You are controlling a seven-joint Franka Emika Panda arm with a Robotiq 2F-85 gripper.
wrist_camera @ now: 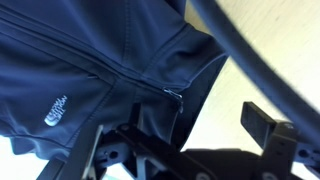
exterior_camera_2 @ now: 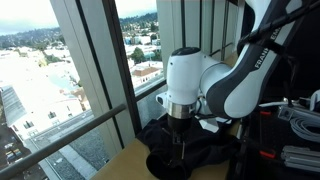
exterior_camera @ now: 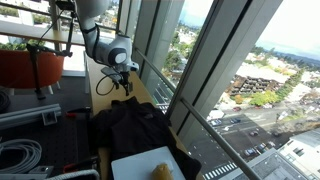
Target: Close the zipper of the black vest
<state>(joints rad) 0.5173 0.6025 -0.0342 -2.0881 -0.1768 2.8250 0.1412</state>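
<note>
- On a light wooden table (wrist_camera: 285, 35) beside tall windows, a black vest (exterior_camera: 135, 125) lies crumpled.
- In the wrist view, the zipper pull (wrist_camera: 172, 96) shows near a fold, with a small white logo (wrist_camera: 55, 110) to its left.
- The hand (wrist_camera: 180, 140) hovers over the vest, fingers (wrist_camera: 265, 122) spread wide, holding nothing.

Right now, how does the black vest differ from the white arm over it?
The vest is black; the arm is white. The vest lies crumpled on the table; the arm reaches down from above. Both sit beside the window.
</note>
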